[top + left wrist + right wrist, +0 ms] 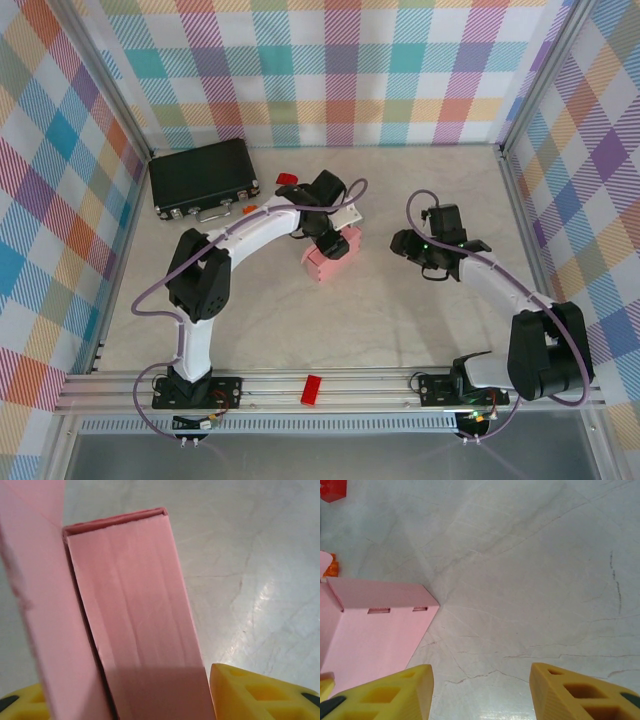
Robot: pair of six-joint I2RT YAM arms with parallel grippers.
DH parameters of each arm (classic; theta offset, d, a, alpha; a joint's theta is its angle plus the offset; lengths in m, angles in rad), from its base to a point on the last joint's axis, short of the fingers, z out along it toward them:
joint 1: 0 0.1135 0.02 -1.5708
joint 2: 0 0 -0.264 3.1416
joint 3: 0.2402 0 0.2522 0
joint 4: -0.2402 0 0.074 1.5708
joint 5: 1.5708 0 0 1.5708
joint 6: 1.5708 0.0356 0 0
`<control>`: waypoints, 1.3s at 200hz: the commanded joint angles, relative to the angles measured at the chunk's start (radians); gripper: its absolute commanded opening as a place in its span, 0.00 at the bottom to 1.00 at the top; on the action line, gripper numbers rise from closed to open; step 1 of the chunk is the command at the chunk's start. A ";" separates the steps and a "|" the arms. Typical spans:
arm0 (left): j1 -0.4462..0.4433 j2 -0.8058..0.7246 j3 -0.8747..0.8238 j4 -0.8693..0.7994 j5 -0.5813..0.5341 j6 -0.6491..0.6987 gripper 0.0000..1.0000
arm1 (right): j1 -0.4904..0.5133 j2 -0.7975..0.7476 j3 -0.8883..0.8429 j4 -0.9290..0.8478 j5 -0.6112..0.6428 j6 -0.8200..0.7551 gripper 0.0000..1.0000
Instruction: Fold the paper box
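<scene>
The paper box (pixel 325 262) is pale pink and partly folded, standing on the table near the middle. My left gripper (pixel 333 243) comes down on its far side. In the left wrist view a long pink wall of the paper box (pixel 130 595) runs between the yellow fingers (pixel 260 695), with a raised flap (pixel 35 580) on the left; the right finger sits beside the wall's edge, and the left gripper (pixel 125 690) is partly open around the box. My right gripper (pixel 405 243) hovers open to the box's right, apart from it. In the right wrist view the box (pixel 375 635) with two slots lies left of the open right gripper (pixel 481 672).
A black case (pixel 203 177) sits at the back left. Small red blocks lie near it (pixel 287 179) and on the front rail (pixel 312 389). An orange piece (pixel 249 210) lies beside the case. Checkered walls enclose the table on three sides.
</scene>
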 commanded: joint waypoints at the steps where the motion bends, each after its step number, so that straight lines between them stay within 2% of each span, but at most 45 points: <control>1: -0.008 0.046 0.066 -0.071 0.089 0.211 0.56 | -0.010 -0.034 -0.016 -0.026 -0.003 -0.018 0.54; 30: -0.005 0.116 0.169 -0.203 0.130 0.319 0.56 | -0.019 -0.048 -0.025 -0.035 -0.004 -0.018 0.54; 89: -0.003 0.150 0.213 -0.284 0.090 0.569 0.57 | -0.026 -0.073 -0.049 -0.042 -0.006 -0.012 0.55; 144: 0.003 0.227 0.351 -0.392 0.073 0.694 0.58 | -0.027 -0.103 -0.062 -0.058 -0.006 -0.008 0.55; 169: 0.003 0.236 0.379 -0.393 0.053 0.707 0.62 | -0.026 -0.111 -0.065 -0.068 -0.004 -0.012 0.55; 223: -0.003 0.182 0.418 -0.406 0.062 0.673 0.86 | -0.026 -0.109 -0.029 -0.098 0.002 -0.068 0.57; 260: -0.011 0.127 0.426 -0.427 0.071 0.636 0.90 | -0.026 -0.091 0.012 -0.109 -0.013 -0.125 0.58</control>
